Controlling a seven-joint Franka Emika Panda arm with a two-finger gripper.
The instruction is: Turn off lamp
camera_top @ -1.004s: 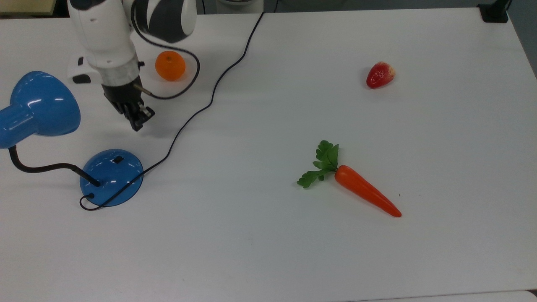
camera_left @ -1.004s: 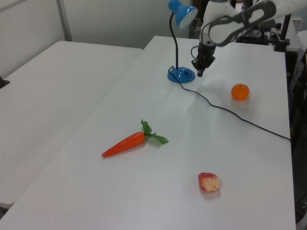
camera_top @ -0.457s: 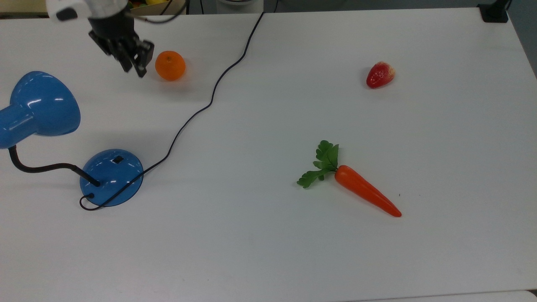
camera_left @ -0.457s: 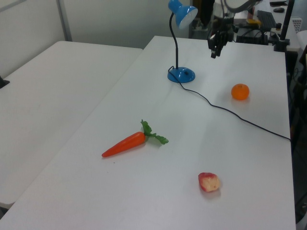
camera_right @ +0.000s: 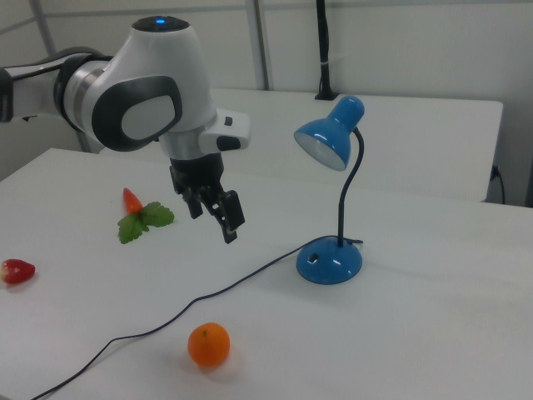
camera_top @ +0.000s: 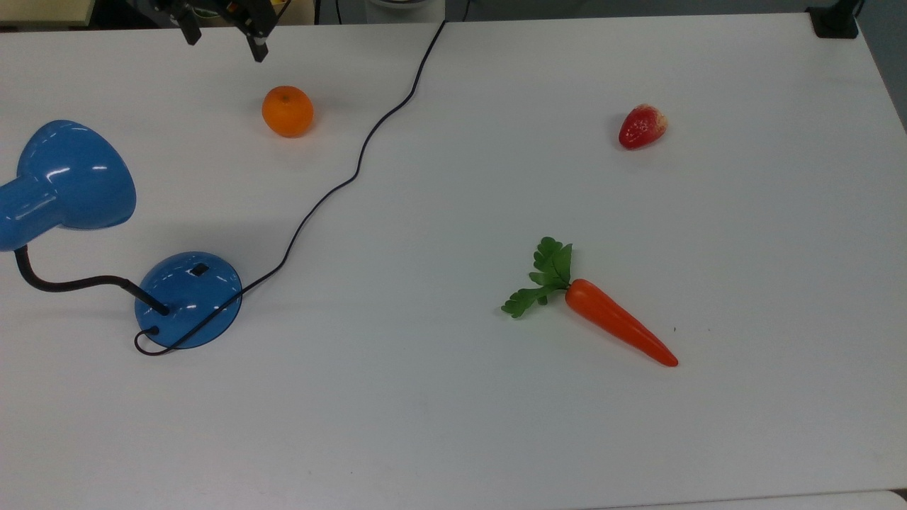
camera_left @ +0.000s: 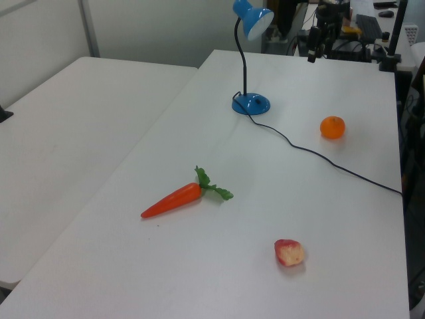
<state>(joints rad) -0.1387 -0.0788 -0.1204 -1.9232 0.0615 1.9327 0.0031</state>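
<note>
The blue lamp stands at the top view's left, with its bell shade [camera_top: 71, 173] hanging over the table on a black bendy neck [camera_top: 64, 285]. A small black switch [camera_top: 200, 269] sits on its domed base [camera_top: 188, 297]. No glow shows inside the shade [camera_right: 326, 140]. My gripper [camera_top: 225, 46] hangs open and empty at the top view's upper edge, far from the base and above the table. In the right view the gripper [camera_right: 212, 223] is in the air to the left of the lamp base [camera_right: 330, 262]. The left view shows the gripper [camera_left: 312, 58] beyond the base [camera_left: 252, 104].
The lamp's black cord [camera_top: 354, 177] snakes from the base across the table to the far edge. An orange [camera_top: 287, 111] lies just below the gripper in the top view. A carrot [camera_top: 616, 326] and a strawberry [camera_top: 642, 126] lie to the right.
The gripper has lifted away from near the lamp base and travelled toward the top view's upper edge, past the orange. Its fingers went from shut to open.
</note>
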